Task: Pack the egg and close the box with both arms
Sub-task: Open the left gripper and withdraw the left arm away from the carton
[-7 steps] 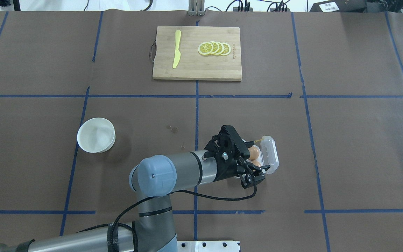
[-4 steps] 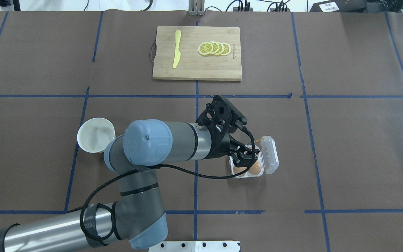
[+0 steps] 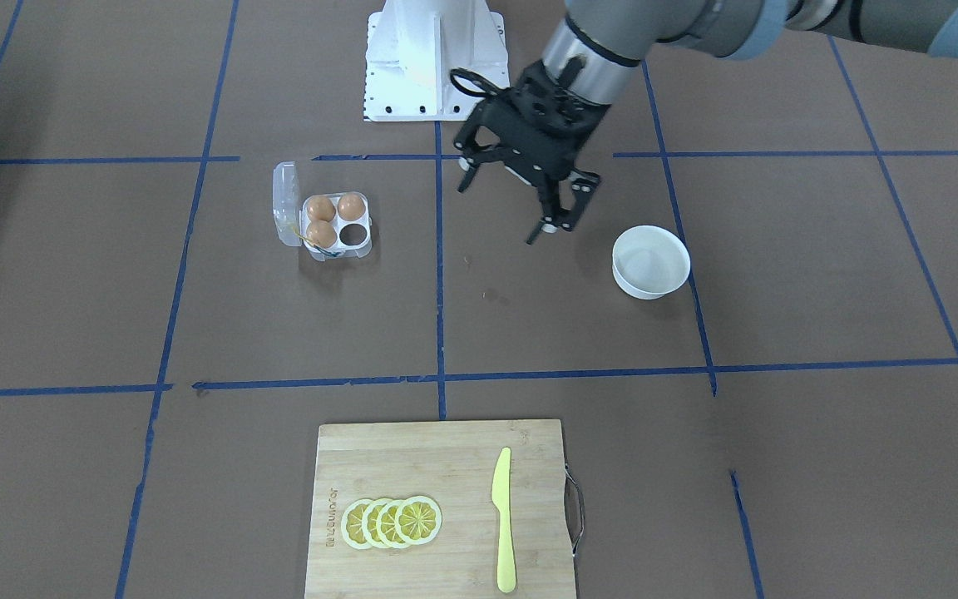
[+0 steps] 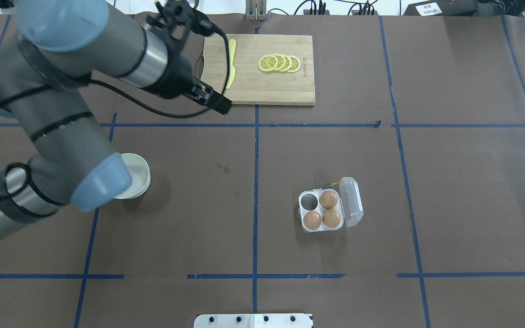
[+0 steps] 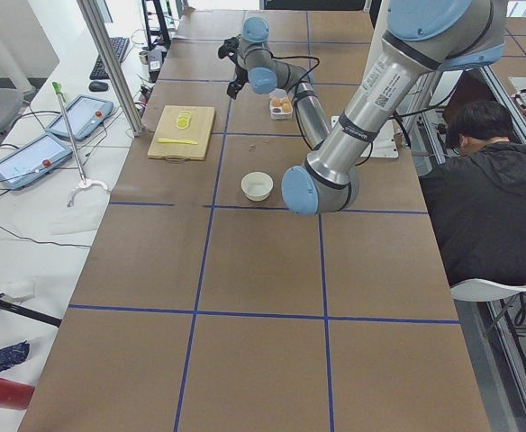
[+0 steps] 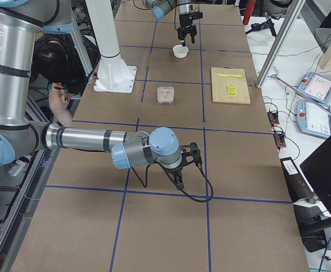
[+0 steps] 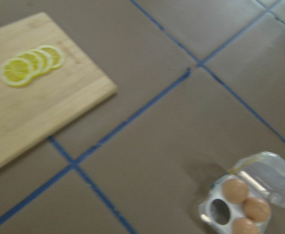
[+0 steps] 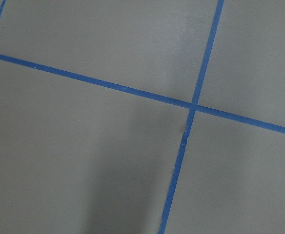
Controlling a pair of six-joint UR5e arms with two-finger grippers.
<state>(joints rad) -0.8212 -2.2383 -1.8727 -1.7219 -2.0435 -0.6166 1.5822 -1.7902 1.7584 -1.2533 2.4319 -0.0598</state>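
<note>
Where blue tape lines divide the brown paper-covered desk [image 4: 449, 182], the small clear plastic four-cup box [image 4: 309, 202] stands with its lid open, well apart from both arms. Three smooth tan-brown eggs [image 4: 328, 199] fill three of its cups. The silver-grey left arm [image 4: 66, 141] is raised, with its elbow off to the side of the round white bowl [image 3: 650, 262]. The black left gripper [image 3: 552, 226] points down, fingers parted, holding nothing. The right gripper [image 6: 179, 185] hangs low over the desk; its fingers are wide open. Lettering on the bamboo cutting board [image 3: 446, 466] is illegible. A seated operator [image 5: 493, 189] is beside the desk.
</note>
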